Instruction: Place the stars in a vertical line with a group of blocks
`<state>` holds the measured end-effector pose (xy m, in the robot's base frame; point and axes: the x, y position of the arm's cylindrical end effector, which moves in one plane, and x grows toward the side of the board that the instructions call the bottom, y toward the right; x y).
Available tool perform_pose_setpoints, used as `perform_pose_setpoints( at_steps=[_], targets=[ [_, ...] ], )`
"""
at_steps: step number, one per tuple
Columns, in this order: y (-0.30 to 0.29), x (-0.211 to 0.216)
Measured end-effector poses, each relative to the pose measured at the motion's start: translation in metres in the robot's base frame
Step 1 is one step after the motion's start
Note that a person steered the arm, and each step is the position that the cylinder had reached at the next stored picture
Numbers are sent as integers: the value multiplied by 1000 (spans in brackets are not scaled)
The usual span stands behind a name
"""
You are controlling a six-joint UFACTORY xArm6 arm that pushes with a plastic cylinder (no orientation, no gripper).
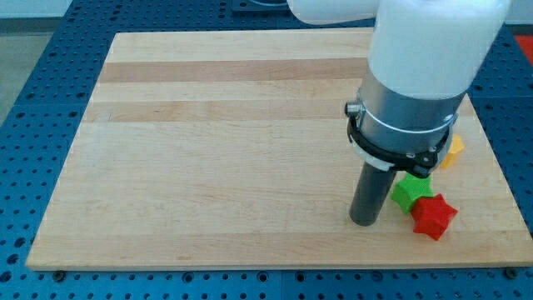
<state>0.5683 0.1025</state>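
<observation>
A red star (434, 216) lies near the board's bottom right corner. A green block (408, 191), probably a star, touches it at its upper left. My tip (364, 221) rests on the board just left of the green block and left of the red star, close to both. A yellow block (452, 150) shows partly behind the arm, above the green block; its shape is unclear. The arm's white body hides the board area above the blocks.
The wooden board (208, 150) lies on a blue perforated table (33, 100). The board's right edge (500, 179) runs close to the blocks. The arm's grey collar (400, 125) hangs over the right side.
</observation>
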Motion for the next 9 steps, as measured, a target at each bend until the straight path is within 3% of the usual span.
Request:
perform_pose_setpoints(
  at_steps=[6,9],
  targets=[
    [84,-24],
    [72,-25]
  ],
)
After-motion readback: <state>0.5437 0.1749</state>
